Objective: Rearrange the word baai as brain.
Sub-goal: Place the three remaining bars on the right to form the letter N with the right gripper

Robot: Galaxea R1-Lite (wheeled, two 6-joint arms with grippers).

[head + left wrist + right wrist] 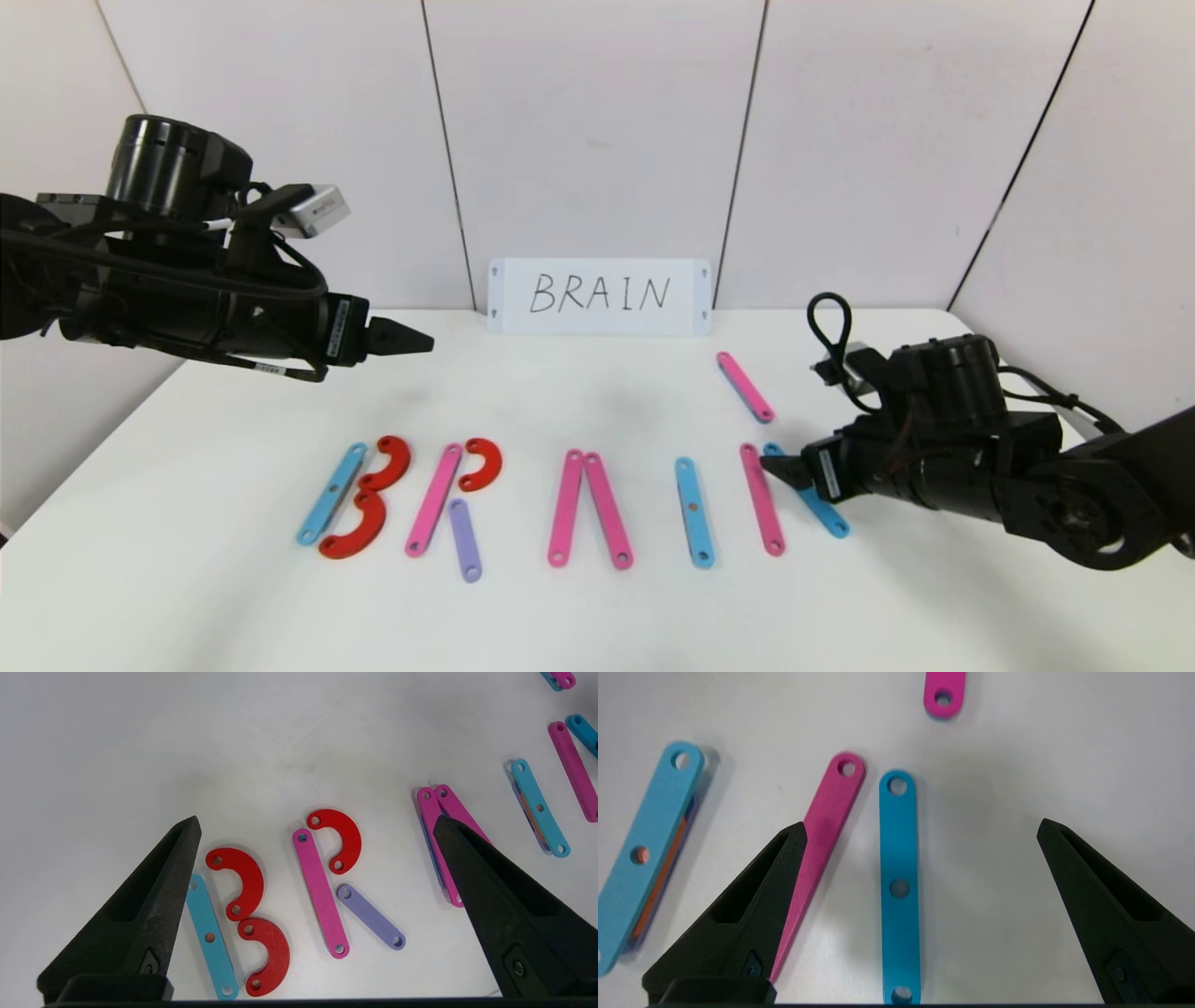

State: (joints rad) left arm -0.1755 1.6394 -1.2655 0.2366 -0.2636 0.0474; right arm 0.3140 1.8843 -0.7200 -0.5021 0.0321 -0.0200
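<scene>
Between your right gripper's [920, 830] spread fingers lies the blue strip [899, 886], flat on the white table [597, 616], running lengthwise down the gap and touching neither finger. It looks already placed, with the gripper now leaving it: it's probably the diagonal of the N. Just outside one finger [752, 914], partly hidden by it, is the pink strip [826, 826], the N's first upright. Beyond the fingertips, well apart, sits a spare pink strip [744, 386], likely parked there as the N's second upright.

Further out, the rest of the word reads fine:
- I: blue strip with other colours stacked beneath it [694, 511].
- A: two pink strips [588, 509] touching at the top, no crossbar.
- R: pink upright [320, 892], red C-curve [343, 837], purple leg [371, 917].
- B: blue upright [210, 935] plus two red C-curves [254, 914] stacked end to end.

So B-R-A-I look done; only the N is loose, by my read.

Your left gripper [317, 826] hovers high above the B and R, fingers wide apart, holding nothing, so it's idle.

The handwritten BRAIN card [599, 295] stands against the back wall as the reference.

Next move, as I judge it: go to the spare pink strip and close on it, for the N's second upright. It's thin and flat, so it could slip out from the fingers.
</scene>
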